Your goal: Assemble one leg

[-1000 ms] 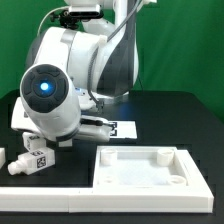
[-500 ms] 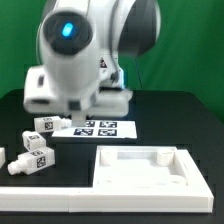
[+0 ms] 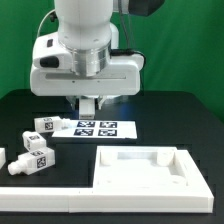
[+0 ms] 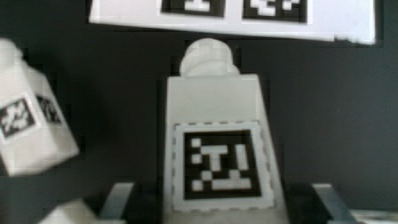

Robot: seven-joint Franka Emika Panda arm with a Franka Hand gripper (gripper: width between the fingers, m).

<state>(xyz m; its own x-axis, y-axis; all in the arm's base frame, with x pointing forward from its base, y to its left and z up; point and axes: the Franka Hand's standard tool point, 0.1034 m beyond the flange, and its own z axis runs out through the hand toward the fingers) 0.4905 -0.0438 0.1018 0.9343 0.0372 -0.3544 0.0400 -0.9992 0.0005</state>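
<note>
In the wrist view a leg, a white block with a square tag on its face and a rounded peg end, is held above the black table between my fingers. My gripper is closed on the leg. Its fingers stand on either side of the leg. In the exterior view my gripper hangs just behind the marker board, and the leg under it is mostly hidden. A second leg lies close beside the first.
Three more legs lie at the exterior view's left. The large white panel with a raised rim lies at the front right. The marker board's edge lies just beyond the leg's peg end.
The arm has swung from low at the exterior view's left to upright at the centre. The gripper now points down behind the marker board. The legs at the left have not moved.
</note>
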